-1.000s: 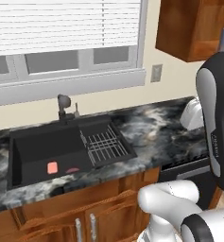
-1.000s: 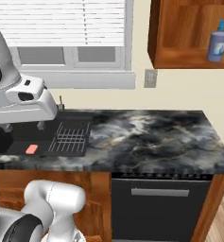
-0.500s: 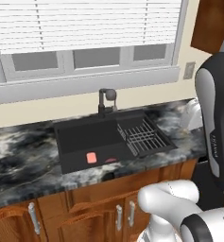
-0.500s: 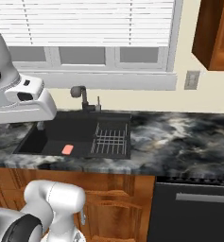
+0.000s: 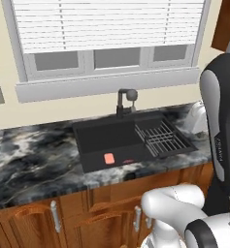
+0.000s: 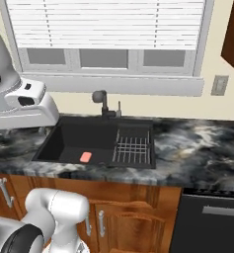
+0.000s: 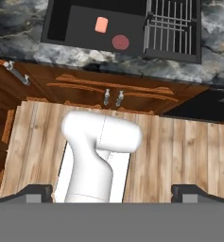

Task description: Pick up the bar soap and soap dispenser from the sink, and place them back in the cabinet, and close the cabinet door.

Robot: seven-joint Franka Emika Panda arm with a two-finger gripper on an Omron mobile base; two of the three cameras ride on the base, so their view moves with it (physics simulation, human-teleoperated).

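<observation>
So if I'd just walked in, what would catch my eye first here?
Probably the small salmon-pink bar soap, bright against the floor of the black sink. Beside it a wire rack fills the sink's other section, and a window with white blinds spans the wall behind the faucet.

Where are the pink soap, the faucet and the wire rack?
bar soap (image 5: 109,158): left base view, its flat top.
faucet (image 6: 104,102): right base view, its upright neck.
wire rack (image 7: 172,27): hand view, its middle bars.
</observation>
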